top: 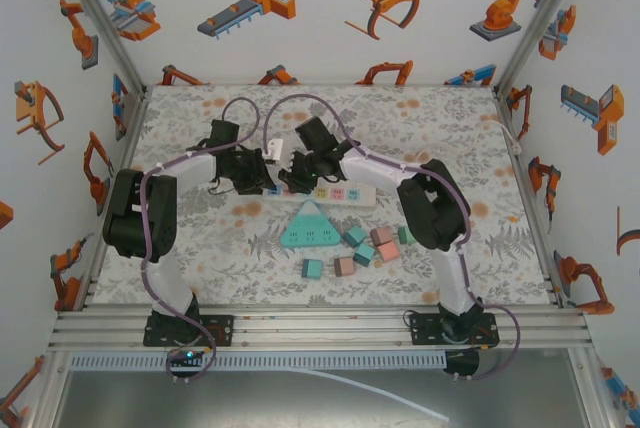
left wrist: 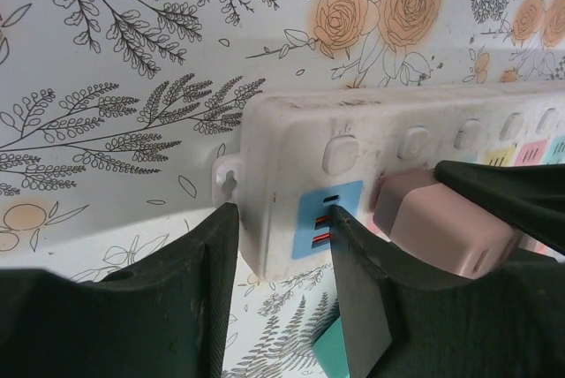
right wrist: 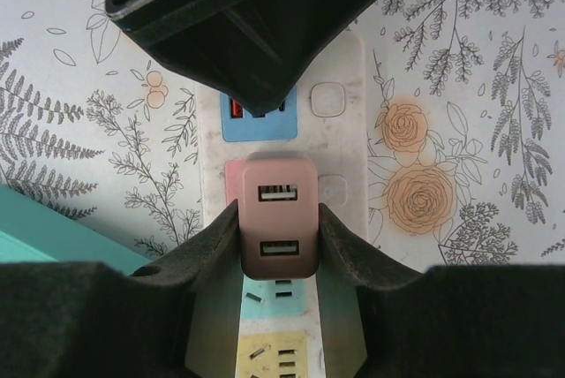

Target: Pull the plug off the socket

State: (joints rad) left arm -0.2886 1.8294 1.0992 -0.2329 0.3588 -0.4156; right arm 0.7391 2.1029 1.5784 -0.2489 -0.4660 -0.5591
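Pinching the end of the white power strip, the left gripper is closed across its body, apparently to anchor it while the right gripper clamps the sides of the pink plug, which is seated in the strip just beside the blue USB panel. Both arms reach forward and fold inward, wrists nearly meeting over the middle of the table, fingers pointing down.

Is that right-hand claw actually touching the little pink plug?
Touching. In the right wrist view, the right gripper has both fingers pressed against the sides of the pink plug.
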